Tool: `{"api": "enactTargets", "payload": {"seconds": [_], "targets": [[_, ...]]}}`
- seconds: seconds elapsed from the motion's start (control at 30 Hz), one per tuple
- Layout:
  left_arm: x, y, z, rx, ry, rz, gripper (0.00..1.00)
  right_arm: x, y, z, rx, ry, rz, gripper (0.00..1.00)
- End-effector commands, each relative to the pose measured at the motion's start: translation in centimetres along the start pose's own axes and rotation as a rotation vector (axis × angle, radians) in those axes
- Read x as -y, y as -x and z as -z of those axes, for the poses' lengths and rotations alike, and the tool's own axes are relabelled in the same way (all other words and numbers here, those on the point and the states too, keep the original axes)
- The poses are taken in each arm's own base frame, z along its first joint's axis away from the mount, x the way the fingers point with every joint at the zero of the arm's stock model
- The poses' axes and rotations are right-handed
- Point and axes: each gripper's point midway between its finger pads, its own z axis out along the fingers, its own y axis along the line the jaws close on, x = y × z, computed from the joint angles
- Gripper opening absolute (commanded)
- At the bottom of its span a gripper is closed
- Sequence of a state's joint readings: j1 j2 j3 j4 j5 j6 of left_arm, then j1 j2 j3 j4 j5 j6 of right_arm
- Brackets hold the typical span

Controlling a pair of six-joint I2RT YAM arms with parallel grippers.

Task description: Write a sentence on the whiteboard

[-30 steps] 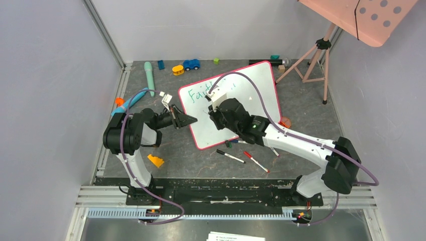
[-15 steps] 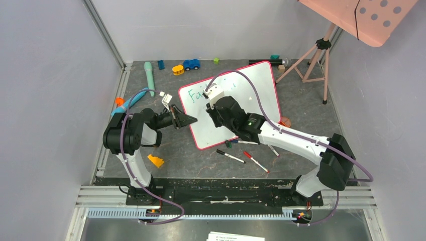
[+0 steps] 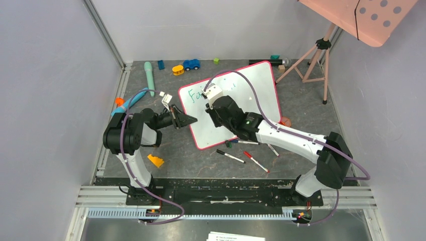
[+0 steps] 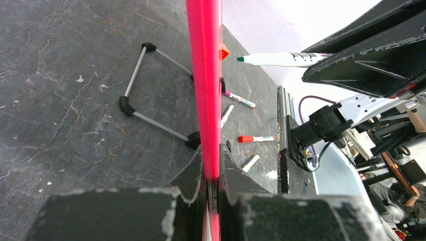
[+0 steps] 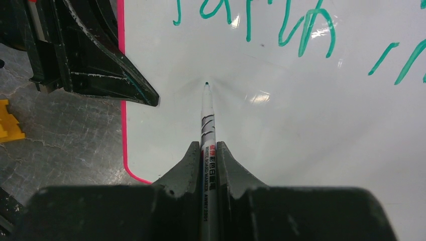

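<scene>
The right gripper (image 5: 207, 146) is clenching a green whiteboard marker (image 5: 206, 115) by its barrel, the tip pointing straight ahead of the fingers at bare whiteboard (image 5: 301, 150); whether it is touching cannot be told. Beyond the tip, the sentence (image 5: 281, 25) is showing as one green line, so a second line is probably starting here. Left of that gripper, the left gripper (image 4: 210, 160) is pinching the board's pink rim (image 4: 203, 75), likely steadying it. Only the left wrist view is showing the board edge-on, with its wire stand (image 4: 160, 125) and loose markers (image 4: 256, 138) beyond.
</scene>
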State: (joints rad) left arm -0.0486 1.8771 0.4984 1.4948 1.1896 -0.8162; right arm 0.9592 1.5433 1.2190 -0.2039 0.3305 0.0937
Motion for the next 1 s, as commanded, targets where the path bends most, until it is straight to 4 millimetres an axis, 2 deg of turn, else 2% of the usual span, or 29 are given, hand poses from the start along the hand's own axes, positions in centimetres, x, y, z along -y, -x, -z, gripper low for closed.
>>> {"api": "enactTargets", "payload": {"seconds": [0.0,0.97], "targets": [[1.3,-2.0,-0.2,-0.089,-0.116,-0.149,0.02,-0.2,3.0,-0.1,0.067,0.004,-0.01,0.0],[1.3,-2.0,-0.2,-0.09,-0.116,-0.145,0.02,0.7,1.4,-0.9,0.001,-0.062,0.001,0.0]]}}
